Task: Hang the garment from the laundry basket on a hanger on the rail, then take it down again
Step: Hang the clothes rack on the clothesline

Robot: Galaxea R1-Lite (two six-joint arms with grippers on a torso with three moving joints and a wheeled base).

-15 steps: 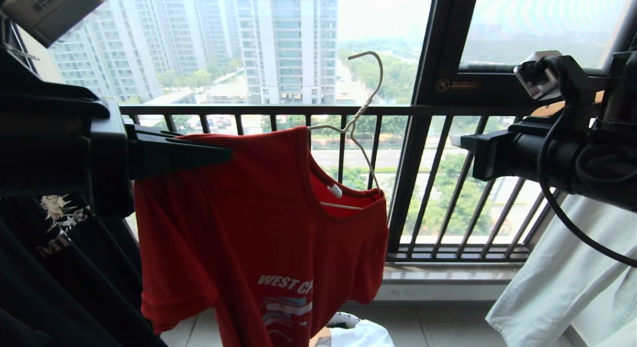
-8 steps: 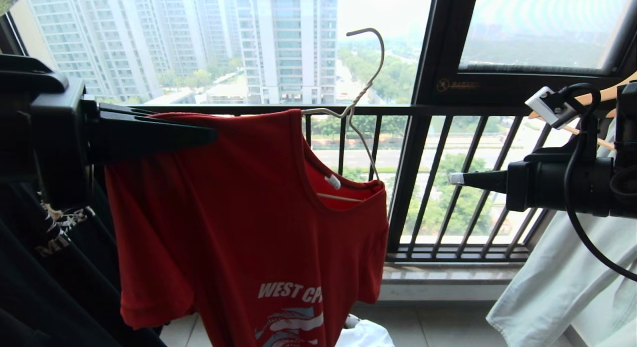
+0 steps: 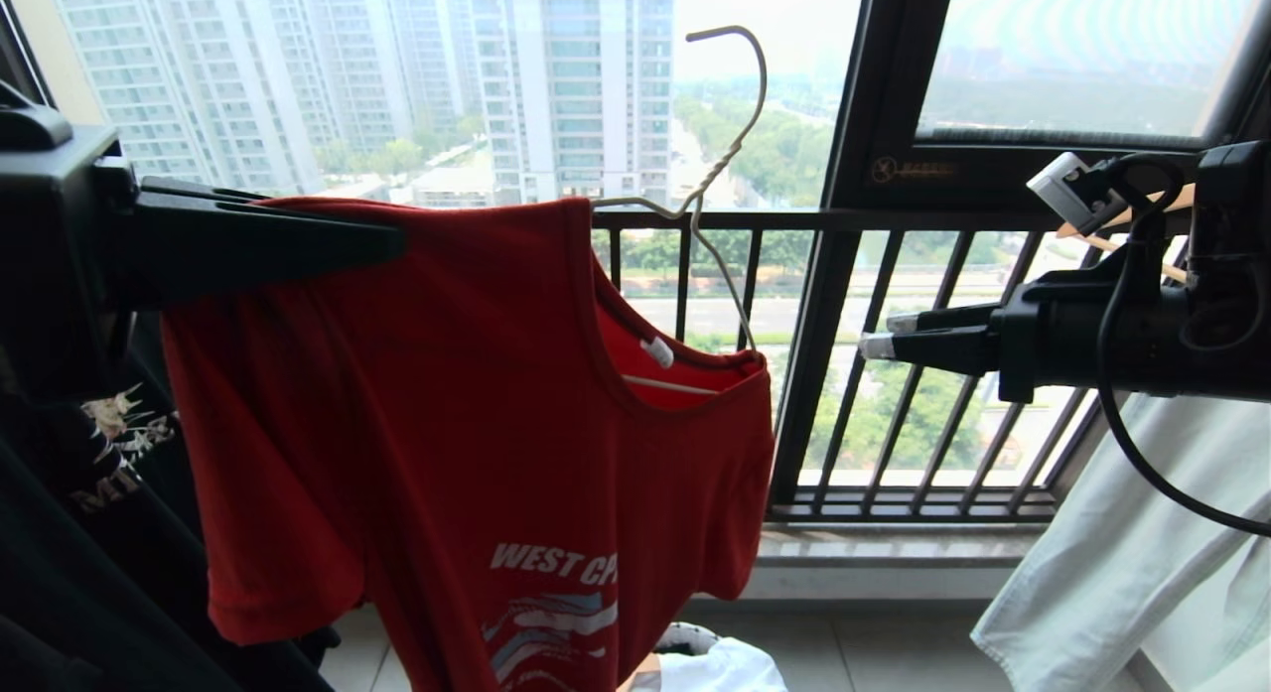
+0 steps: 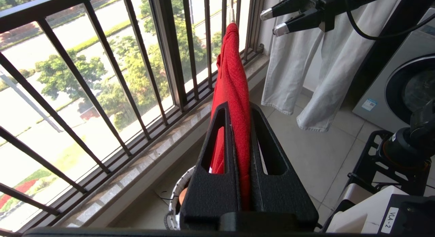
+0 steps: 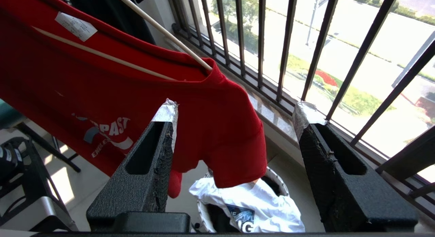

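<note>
**Red shirt on wire hanger, held up at the window**

Head view: left tool (image 3: 382,243) enters from the left edge at mid-height, jaws pinched tight on the shoulder of the garment (image 3: 467,424). The shirt hangs in the centre of the frame, "WEST C…" lettering at lower centre. The hanger (image 3: 730,156) threads through the neckline; its hook stands free at upper centre against the sky, on nothing. Right tool (image 3: 879,337) comes in from the right edge at mid-height, tips pointing at the shirt's collar side, apart from the cloth, holding nothing. Black printed T-shirt (image 3: 109,454) at lower left; pale cloth (image 3: 1122,563) at lower right. Window railing (image 3: 894,220) behind.

Left wrist view: left tool (image 4: 239,111) at lower centre, red garment (image 4: 234,77) clamped between the two jaws and running edge-on up the frame. Right tool (image 4: 273,22) at upper right, tips slightly apart. Laundry basket (image 4: 176,192) rim shows low, beside the tool's body.

Right wrist view: right tool (image 5: 234,114) jaws stand wide, empty. Garment (image 5: 204,111) fills the upper left, hanger (image 5: 163,29) wires crossing inside the collar. Laundry basket (image 5: 282,179) at lower centre holds a white printed shirt (image 5: 251,206).
</note>
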